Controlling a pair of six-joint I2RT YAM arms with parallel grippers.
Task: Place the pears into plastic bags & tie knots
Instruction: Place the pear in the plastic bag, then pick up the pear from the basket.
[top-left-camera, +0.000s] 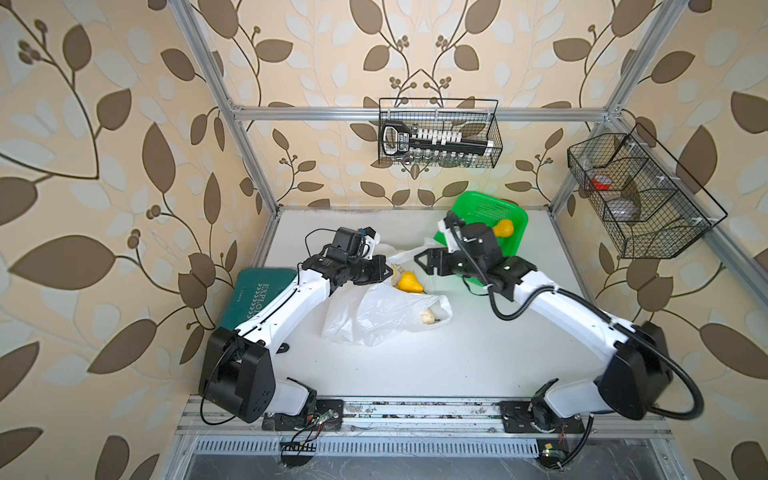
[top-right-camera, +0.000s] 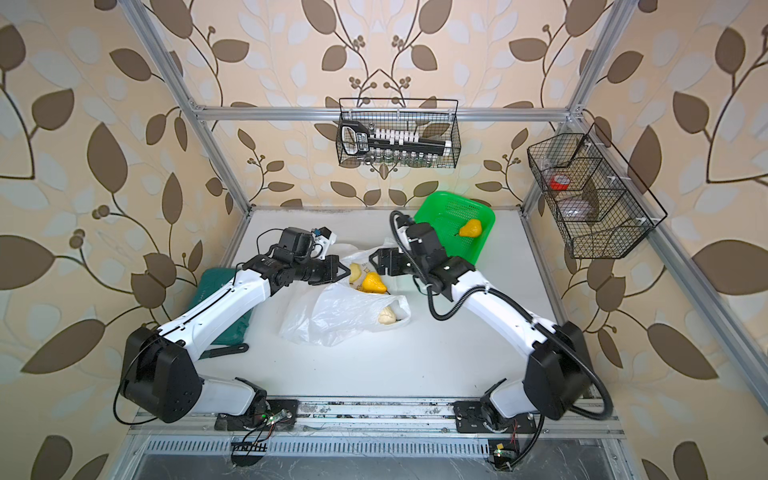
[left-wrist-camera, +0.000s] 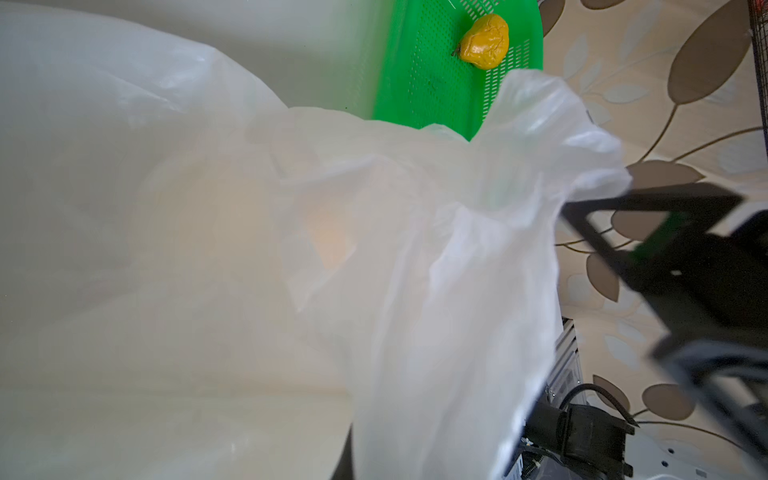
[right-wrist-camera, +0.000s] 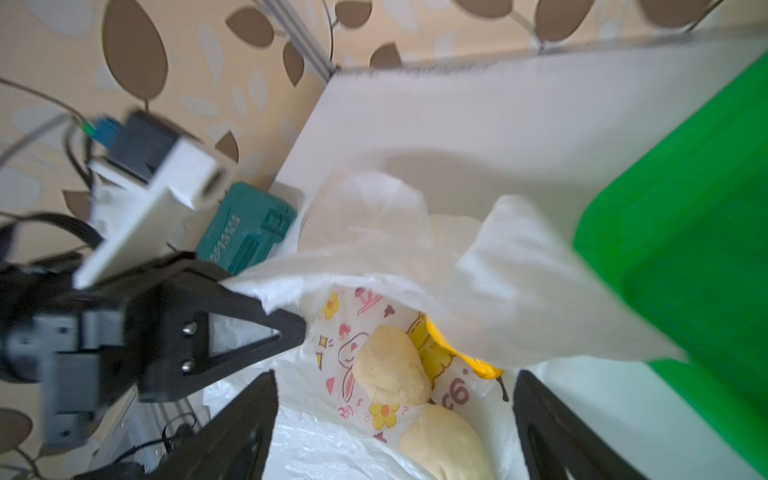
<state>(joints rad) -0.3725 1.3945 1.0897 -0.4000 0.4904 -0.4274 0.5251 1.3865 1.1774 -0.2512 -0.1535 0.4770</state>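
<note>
**Operator:** Where is the bag, and what are your pincers doing?

**Robot:** The thin translucent white plastic carrier bag (top-left-camera: 374, 313) lies crumpled on the white tabletop (top-left-camera: 415, 365), between my two arms. My left pincer (right-wrist-camera: 286, 328) is clamped shut on the edge of the bag's mouth, lifting that film up like a flap. My right pincer (right-wrist-camera: 395, 419) stands wide, its two black fingers (right-wrist-camera: 245, 419) apart on either side of the opening, with nothing between them; it hangs just above the mouth.

**Operator:** And the pears?

**Robot:** My right wrist view looks into the mouth: two pale cream-yellow rounded pears (right-wrist-camera: 392, 365) lie on the printed side of the bag, with its cartoon rabbit and yellow flowers. A bright orange-yellow pear with a tapered neck (right-wrist-camera: 457, 353) lies just beside them, partly under the raised film. In both top views one of the pale pears (top-left-camera: 428, 318) shows through the plastic deeper in the bag.

**Operator:** Any outside the bag?

**Robot:** One. A second orange-yellow pear (top-right-camera: 471, 228) lies alone in the green perforated plastic basket (top-right-camera: 440, 208) at the back of the table, behind my right arm.

**Operator:** Are the handles tied?

**Robot:** No, the mouth is open.
</note>
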